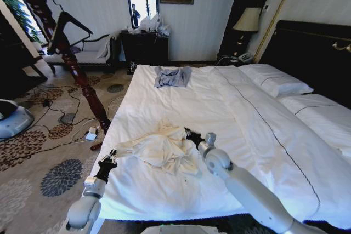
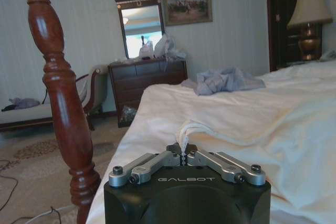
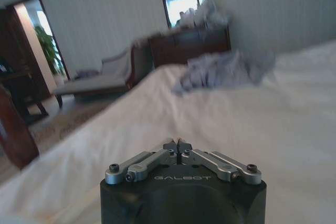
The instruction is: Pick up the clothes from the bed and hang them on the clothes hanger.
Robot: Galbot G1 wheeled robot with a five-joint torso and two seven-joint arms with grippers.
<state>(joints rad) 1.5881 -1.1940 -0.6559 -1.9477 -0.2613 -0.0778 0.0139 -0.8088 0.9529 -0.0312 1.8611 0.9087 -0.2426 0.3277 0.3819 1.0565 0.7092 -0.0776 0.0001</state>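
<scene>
- My left gripper (image 1: 112, 157) sits at the near left edge of the bed (image 1: 181, 201), at the left end of the crumpled cream clothes (image 1: 162, 149)
- In my left wrist view the left gripper (image 2: 183, 151) has its jaws together, pinching a narrow fold of the clothes (image 2: 190, 128) that stands up from between the tips
- My right gripper (image 1: 192, 135) is over the middle of the bed, at the right side of the same heap, with its tip against the fabric
- In my right wrist view the right gripper (image 3: 177, 144) has its jaws drawn together; I cannot tell whether any cloth is caught in them
- The clothes lie bunched on the white sheet near the foot-side edge closest to me, stretched a little between my two grippers
- The clothes hanger (image 1: 68, 23), black and shoulder-shaped, hangs from the reddish-brown wooden post (image 1: 82, 75) that stands tilted on the carpet to the left of the bed, well apart from the clothes
- That post (image 2: 63, 98) rises just beside the bed's edge in my left wrist view
- A smaller blue-grey garment (image 1: 172, 76) lies farther up the bed, near its far edge, apart from the cream heap; it also shows ahead of both wrists (image 2: 223, 80) (image 3: 226, 69)
- White pillows (image 1: 277, 80) rest at the right against the dark headboard (image 1: 312, 53)
- A dark dresser (image 1: 143, 45) stands against the far wall beyond the bed
</scene>
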